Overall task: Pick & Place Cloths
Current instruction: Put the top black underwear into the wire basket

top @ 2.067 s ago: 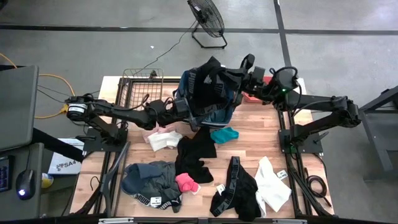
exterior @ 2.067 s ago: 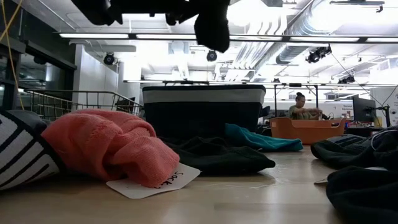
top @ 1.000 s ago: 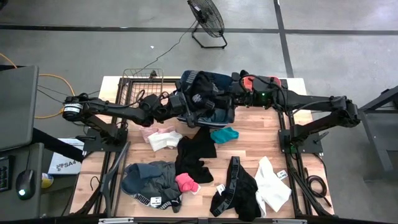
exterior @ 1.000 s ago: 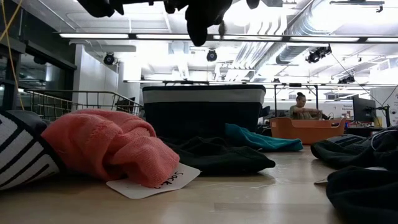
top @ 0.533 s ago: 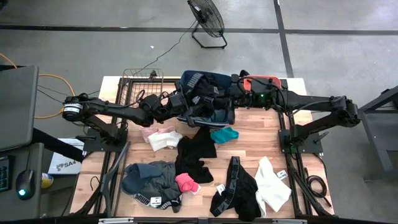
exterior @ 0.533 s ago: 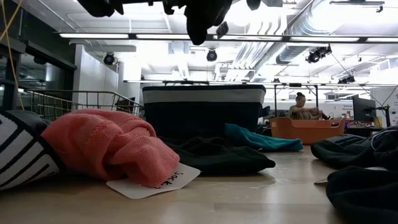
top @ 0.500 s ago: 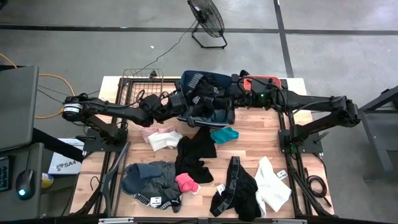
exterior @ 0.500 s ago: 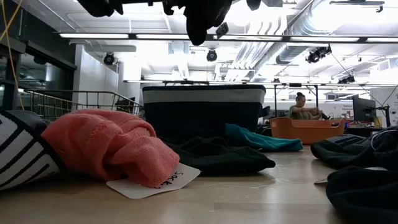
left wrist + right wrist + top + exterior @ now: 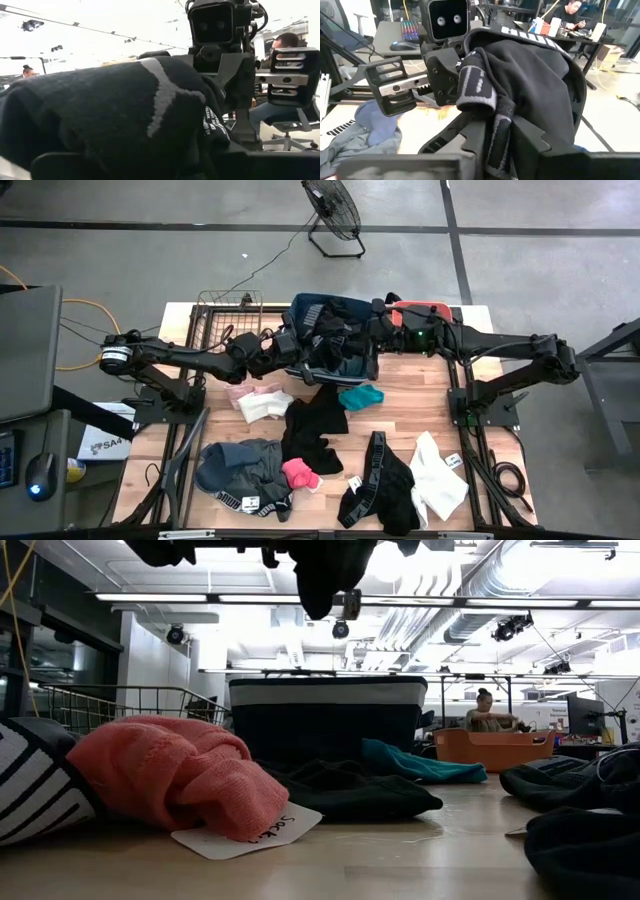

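Loose cloths (image 9: 300, 435) cover the near desk (image 9: 400, 415) (none gripped). Farther back, over the blue bin (image 9: 305, 308), the left gripper (image 9: 292, 350) is clamped on a black garment (image 9: 335, 340). The right gripper (image 9: 372, 335) touches it; whether it grips is unclear. Step: deposit. Next, probably: release into the bin.
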{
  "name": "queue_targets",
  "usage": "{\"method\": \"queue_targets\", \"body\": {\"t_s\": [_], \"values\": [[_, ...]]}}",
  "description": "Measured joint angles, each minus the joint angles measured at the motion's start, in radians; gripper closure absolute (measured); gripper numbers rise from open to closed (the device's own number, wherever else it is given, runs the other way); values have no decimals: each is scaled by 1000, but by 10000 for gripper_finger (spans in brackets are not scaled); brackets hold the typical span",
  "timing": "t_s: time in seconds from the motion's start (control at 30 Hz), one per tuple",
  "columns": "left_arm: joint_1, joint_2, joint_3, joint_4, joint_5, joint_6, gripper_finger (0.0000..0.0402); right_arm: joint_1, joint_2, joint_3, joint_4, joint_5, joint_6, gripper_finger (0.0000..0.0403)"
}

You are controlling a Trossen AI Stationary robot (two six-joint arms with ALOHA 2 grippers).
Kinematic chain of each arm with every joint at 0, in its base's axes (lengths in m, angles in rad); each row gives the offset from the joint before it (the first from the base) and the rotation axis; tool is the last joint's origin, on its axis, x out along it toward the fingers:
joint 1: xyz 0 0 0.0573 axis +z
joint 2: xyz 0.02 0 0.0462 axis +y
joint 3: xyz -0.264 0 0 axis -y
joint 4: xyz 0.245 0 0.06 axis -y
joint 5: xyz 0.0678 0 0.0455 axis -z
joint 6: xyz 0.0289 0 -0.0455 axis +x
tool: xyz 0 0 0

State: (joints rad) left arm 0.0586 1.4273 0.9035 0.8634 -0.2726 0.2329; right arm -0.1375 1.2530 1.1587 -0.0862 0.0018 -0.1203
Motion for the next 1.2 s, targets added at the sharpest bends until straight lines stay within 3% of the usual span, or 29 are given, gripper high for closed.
{"method": "queue_targets", "body": {"t_s": [0.13,0.27,0.4,0.53,0.73,0.9,1.2], "values": [[0,0,0,-7,-4,17,381,0,-7,-1,3,-1,-28,281],[1,-43,0,-76,-75,55,381,0,-25,-1,1,1,-42,208],[1,-122,0,-221,-166,109,381,0,-42,0,-31,40,-58,140],[1,-217,0,-400,-243,144,381,0,-42,0,-32,96,-60,99],[1,-362,0,-694,-372,156,381,0,-42,0,-54,133,-26,85],[1,-463,0,-927,-555,102,381,-1,-42,0,-60,151,-3,87],[8,-509,0,-1303,-819,-63,381,-1,-42,0,-70,157,13,88]]}}
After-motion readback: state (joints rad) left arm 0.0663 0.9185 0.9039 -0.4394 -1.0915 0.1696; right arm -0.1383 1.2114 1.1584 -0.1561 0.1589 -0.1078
